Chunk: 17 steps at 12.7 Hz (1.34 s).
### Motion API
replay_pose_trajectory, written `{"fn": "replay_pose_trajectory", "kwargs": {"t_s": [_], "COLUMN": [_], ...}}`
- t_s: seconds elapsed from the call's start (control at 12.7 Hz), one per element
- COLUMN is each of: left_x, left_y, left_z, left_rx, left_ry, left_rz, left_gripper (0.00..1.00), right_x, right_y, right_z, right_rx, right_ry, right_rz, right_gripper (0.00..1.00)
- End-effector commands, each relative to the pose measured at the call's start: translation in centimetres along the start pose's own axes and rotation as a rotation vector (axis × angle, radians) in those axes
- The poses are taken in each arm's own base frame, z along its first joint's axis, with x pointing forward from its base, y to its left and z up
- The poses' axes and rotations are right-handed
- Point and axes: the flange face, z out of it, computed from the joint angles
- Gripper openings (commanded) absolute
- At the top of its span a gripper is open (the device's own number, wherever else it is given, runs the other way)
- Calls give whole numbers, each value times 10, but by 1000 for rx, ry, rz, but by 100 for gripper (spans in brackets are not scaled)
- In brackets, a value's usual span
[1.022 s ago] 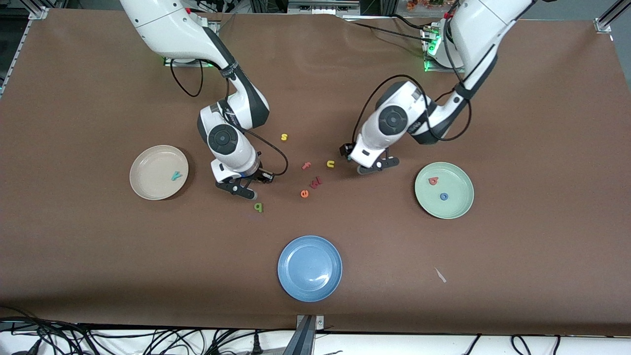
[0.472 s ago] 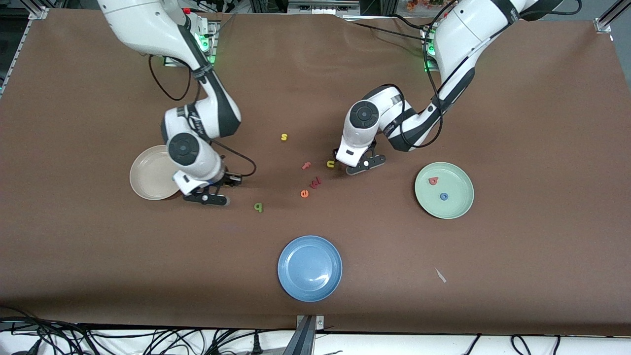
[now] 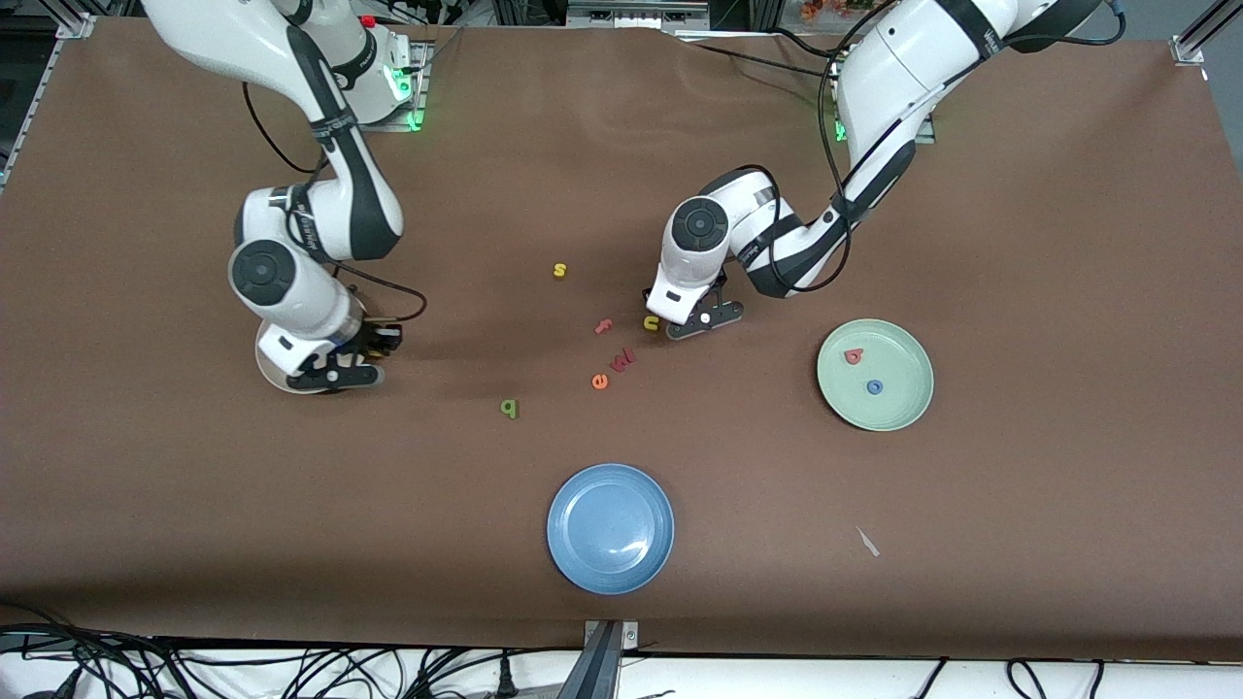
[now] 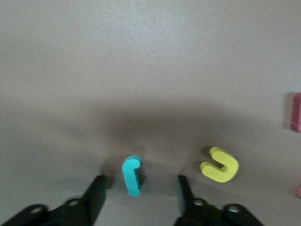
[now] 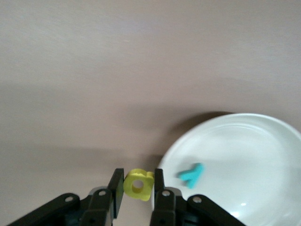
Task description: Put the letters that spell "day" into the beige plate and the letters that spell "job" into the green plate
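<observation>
Front view: my right gripper (image 3: pixel 335 374) hangs over the beige plate (image 3: pixel 267 364). Left wrist view: my left gripper (image 4: pixel 138 193) brackets the teal j (image 4: pixel 132 174), half-open, untouching. Right wrist view: fingers (image 5: pixel 116 188) pinch the yellow a (image 5: pixel 139 184) near the plate's rim, for dropping beside the teal y (image 5: pixel 192 174).

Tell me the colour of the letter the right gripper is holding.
Yellow. The right gripper pinches the yellow a, clearest in the right wrist view.

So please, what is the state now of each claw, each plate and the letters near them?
Right claw: shut on yellow a, at the beige plate rim.
Left claw: open around teal j lying on the table.
Beige plate: holds teal y.
Green plate: holds salmon b, blue o.
Blue plate: empty.
</observation>
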Motion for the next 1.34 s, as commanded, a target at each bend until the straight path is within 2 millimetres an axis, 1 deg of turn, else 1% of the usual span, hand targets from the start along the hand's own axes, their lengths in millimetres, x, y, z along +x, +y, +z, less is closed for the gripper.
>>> {"fn": "replay_pose_trajectory", "kwargs": {"t_s": [0.0,0.08,0.16,0.24,0.31,0.39,0.55,0.63,0.71,0.86,0.94,1.02,1.1,1.18,1.26], "left_x": [7,9,9,11,15,22,30,38,53,80,93,109,128,143,159], "left_y": [-1,-2,-2,-3,-4,-7,-7,-12,-19,-24,-26,-34,-49,-65,-82], "left_z": [3,3,3,1,-2,-6,-23,-35,-48,-77,-91,-104,-112,-114,-115], "left_rx": [11,11,11,11,6,4,-7,-10,7,70,101,115,129,136,137], "left_ry": [19,20,20,22,25,29,46,61,67,60,55,42,29,7,-3], "left_rz": [-11,-14,-14,-17,-23,-33,-45,-51,-63,-25,-11,9,38,68,91], "left_gripper": [4,0,0,0,0,0,0,0,0,0,0,0,0,0,0], "right_x": [-19,-20,-20,-20,-20,-20,-17,-13,-7,13,26,38,48,59,63], "right_y": [40,49,53,54,53,53,48,44,38,9,-9,-26,-46,-61,-81], "right_z": [1,3,6,10,12,13,7,4,-3,-13,-18,-22,-27,-29,-29], "right_rx": [5,2,0,-3,-3,-3,16,34,58,106,113,117,124,129,138], "right_ry": [17,13,6,-4,-10,-15,-20,-22,-14,1,2,-1,-4,-4,-5], "right_rz": [-89,-103,-99,-94,-83,-76,-45,-36,-20,-27,-45,-48,-33,0,36], "right_gripper": [6,6,18,67,100,100,100,100,100,100,100,100,100,100,100]}}
